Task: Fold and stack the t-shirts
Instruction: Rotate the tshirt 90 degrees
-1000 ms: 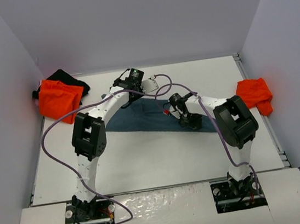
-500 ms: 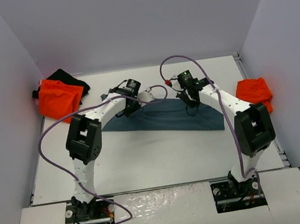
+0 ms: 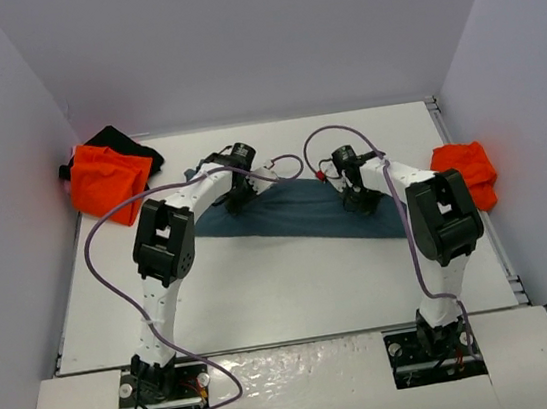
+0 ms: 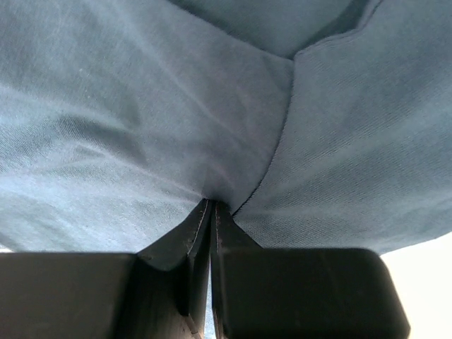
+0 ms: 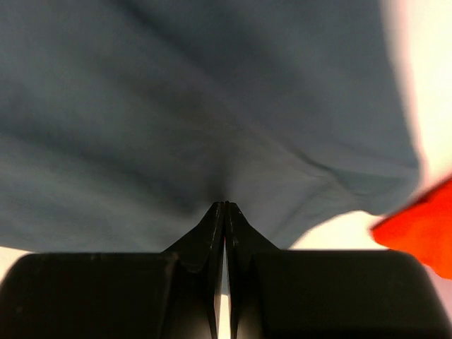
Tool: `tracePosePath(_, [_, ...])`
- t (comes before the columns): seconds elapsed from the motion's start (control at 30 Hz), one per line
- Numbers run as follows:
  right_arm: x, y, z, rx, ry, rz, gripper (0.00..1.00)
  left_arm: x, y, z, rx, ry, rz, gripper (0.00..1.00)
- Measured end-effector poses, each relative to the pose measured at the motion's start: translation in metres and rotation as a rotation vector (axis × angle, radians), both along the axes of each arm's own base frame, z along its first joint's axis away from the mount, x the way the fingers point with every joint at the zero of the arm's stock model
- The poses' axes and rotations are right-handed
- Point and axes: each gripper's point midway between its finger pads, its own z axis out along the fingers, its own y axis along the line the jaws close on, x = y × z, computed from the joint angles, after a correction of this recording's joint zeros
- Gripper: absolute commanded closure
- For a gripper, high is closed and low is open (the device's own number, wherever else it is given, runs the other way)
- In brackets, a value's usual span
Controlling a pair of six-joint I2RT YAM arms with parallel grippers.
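Observation:
A slate-blue t-shirt (image 3: 300, 211) lies spread across the middle of the table. My left gripper (image 3: 235, 194) sits low over its left part, and in the left wrist view the left gripper (image 4: 212, 205) is shut with the blue cloth (image 4: 141, 127) pinched at its tips. My right gripper (image 3: 358, 196) rests on the shirt's right part; the right gripper (image 5: 225, 205) is shut on the same cloth (image 5: 176, 120). An orange t-shirt (image 3: 104, 181) lies on a black t-shirt (image 3: 124, 143) at the back left. Another orange t-shirt (image 3: 466, 171) sits at the right edge.
Grey walls (image 3: 11, 199) close in the table on the left, back and right. Purple cables (image 3: 105, 227) loop from both arms above the table. The orange cloth (image 5: 424, 226) shows at the right of the right wrist view.
Both grippers have moved: the right one swung to the back and then came down toward the shirt's right part; the left one came down and slightly toward the front. The blue shirt now lies wider.

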Motion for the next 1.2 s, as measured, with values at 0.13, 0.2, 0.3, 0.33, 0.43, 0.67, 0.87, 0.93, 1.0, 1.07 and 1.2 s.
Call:
tracePosePath(0.13, [-0.022, -0.008, -0.014, -0.052, 0.099, 0.063, 1.00, 0.003, 0.004, 0.000, -0.021, 0.036, 0.022, 1.00])
tracePosePath(0.2, [-0.025, -0.008, -0.015, -0.067, 0.114, 0.095, 1.00, 0.006, 0.006, 0.000, -0.030, 0.056, 0.036, 1.00])
tracePosePath(0.3, [-0.031, -0.010, -0.015, -0.106, 0.135, 0.138, 1.00, 0.011, 0.011, 0.000, -0.041, 0.081, 0.065, 1.00])
tracePosePath(0.33, [-0.033, -0.010, -0.016, -0.118, 0.143, 0.153, 1.00, 0.014, 0.012, 0.000, -0.041, 0.086, 0.076, 1.00])
tracePosePath(0.43, [-0.044, -0.006, -0.016, -0.149, 0.165, 0.207, 1.00, 0.020, 0.016, 0.000, -0.037, 0.106, 0.107, 1.00])
tracePosePath(0.67, [-0.103, 0.062, -0.015, -0.175, 0.292, 0.514, 1.00, 0.040, 0.030, 0.001, -0.011, 0.097, 0.168, 1.00])
tracePosePath(0.87, [-0.162, 0.175, -0.015, -0.114, 0.357, 0.867, 1.00, 0.058, 0.039, 0.002, 0.011, 0.064, 0.198, 1.00])
tracePosePath(0.93, [-0.179, 0.199, -0.015, -0.102, 0.372, 0.947, 1.00, 0.061, 0.039, 0.003, 0.016, 0.055, 0.203, 1.00])
tracePosePath(1.0, [-0.191, 0.214, -0.015, -0.106, 0.392, 1.000, 1.00, 0.064, 0.039, 0.004, 0.014, 0.046, 0.211, 1.00])
tracePosePath(1.07, [-0.195, 0.220, -0.015, -0.120, 0.409, 1.021, 1.00, 0.067, 0.038, 0.004, 0.007, 0.036, 0.223, 1.00])
tracePosePath(1.2, [-0.196, 0.223, -0.015, -0.120, 0.422, 1.011, 1.00, 0.072, 0.036, 0.004, -0.014, 0.017, 0.253, 1.00])
